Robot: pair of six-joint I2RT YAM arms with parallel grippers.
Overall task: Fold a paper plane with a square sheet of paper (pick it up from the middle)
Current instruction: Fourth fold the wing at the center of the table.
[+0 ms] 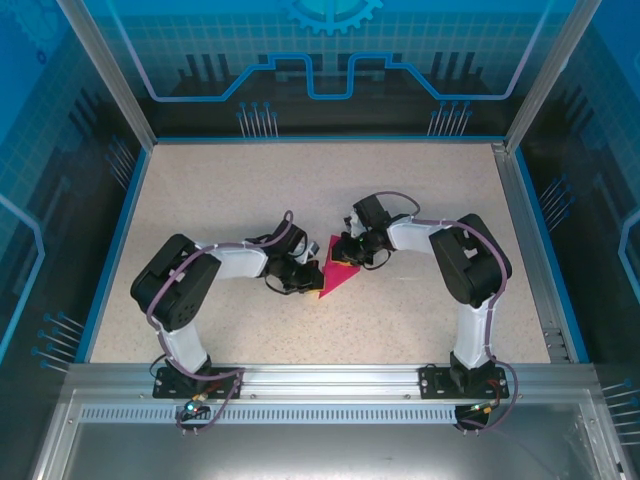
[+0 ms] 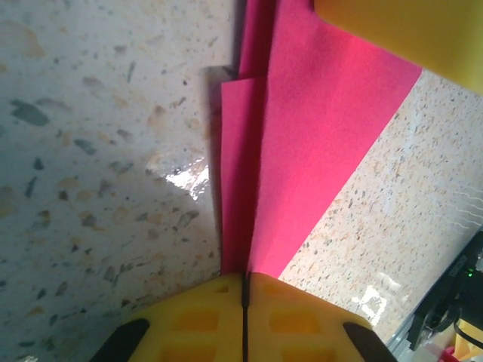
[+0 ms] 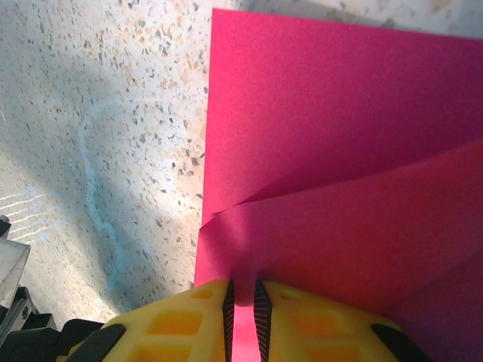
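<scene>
The pink sheet of paper [image 1: 336, 279] lies on the speckled table between the two arms, folded into a pointed paper-plane wedge with its tip toward the near edge. My left gripper [image 1: 311, 270] is at its left side. In the left wrist view the left gripper [image 2: 245, 277] is shut, and the creased edge of the paper [image 2: 317, 136] runs into the seam between its yellow fingers. My right gripper [image 1: 350, 258] is at the wide far end. Up close the right gripper [image 3: 243, 290] rests on the folded paper [image 3: 339, 143] with its fingers slightly apart.
The beige speckled table [image 1: 230, 190] has blue side rails and an aluminium frame around it. A yellow finger of the right gripper [image 2: 407, 30] hangs over the paper's far end in the left wrist view. Both arm bases sit on the near rail [image 1: 320, 380].
</scene>
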